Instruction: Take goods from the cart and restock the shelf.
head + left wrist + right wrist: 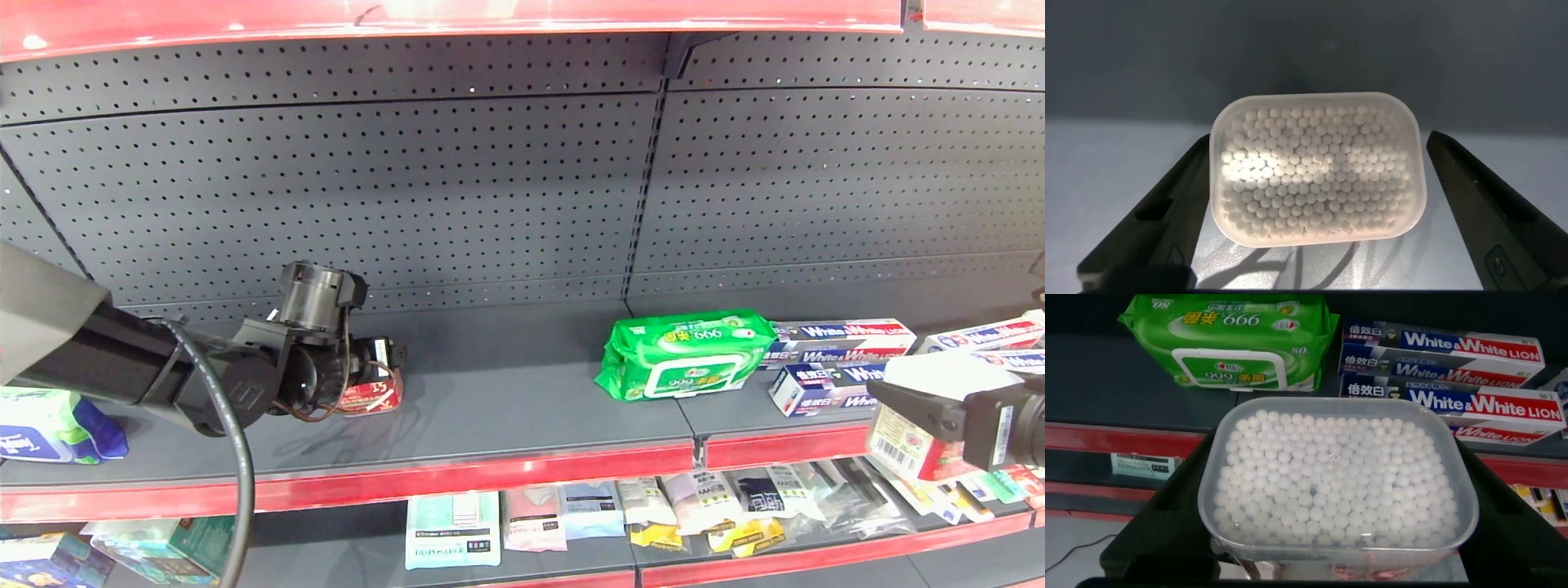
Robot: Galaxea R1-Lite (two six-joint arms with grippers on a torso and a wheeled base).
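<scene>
Left end effector [1319,140] spread wide — right end effector [1339,478] clamped.

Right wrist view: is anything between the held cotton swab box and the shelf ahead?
Yes. The green wipes pack and stacked toothpaste boxes fill the shelf ahead of the cotton swab box held by the right gripper. Bare shelf lies on the robot's left of the wipes.

A: Any print here?

B: The green wipes pack [686,353] has large white digits and characters on its top and lid flap.

A: Beside it?

B: The toothpaste boxes [841,363] carry blue and red lettering along their sides. The swab box [898,441] bears a barcode label, too small to read.
</scene>
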